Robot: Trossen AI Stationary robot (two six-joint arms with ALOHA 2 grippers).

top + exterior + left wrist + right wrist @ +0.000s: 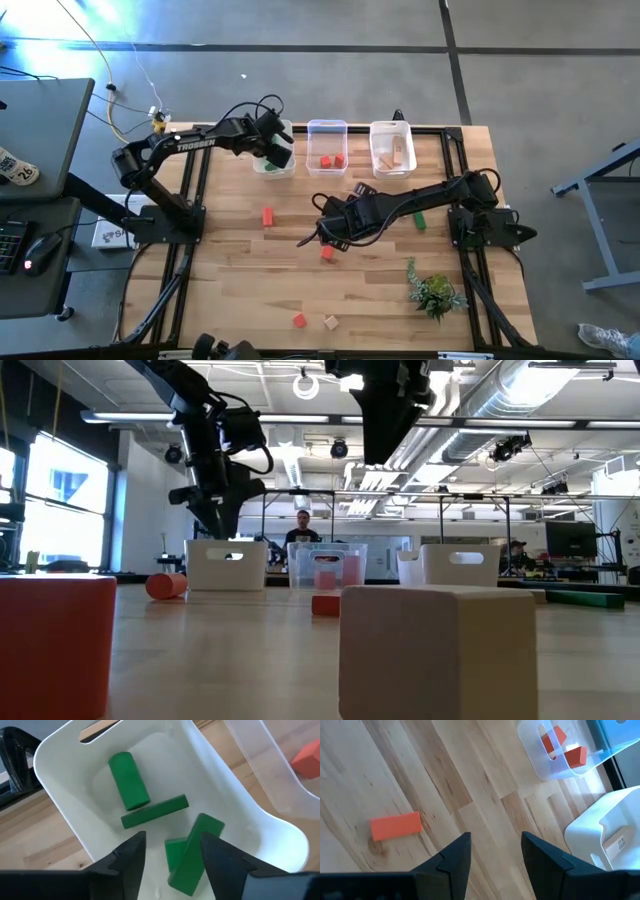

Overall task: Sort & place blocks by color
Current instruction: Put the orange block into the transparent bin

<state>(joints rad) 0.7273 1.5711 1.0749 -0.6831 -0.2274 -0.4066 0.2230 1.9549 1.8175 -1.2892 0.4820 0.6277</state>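
Bins: white bin (260, 827) held four green blocks (129, 781); clear middle bin (327, 128) held red blocks (332, 160); right white bin (391, 128) held tan blocks (396, 152).
Left tool (172, 860): hung over the green bin, fingers apart, a green bar (195, 852) between them, seemingly just let go.
Right tool (495, 852): fingers parted, empty, over the tabletop (240, 280) near a red bar (396, 826).
Left to sort: loose red blocks (268, 216), one tan cube (330, 321), one green block (421, 220).
Progress: judged a bit past halfway.
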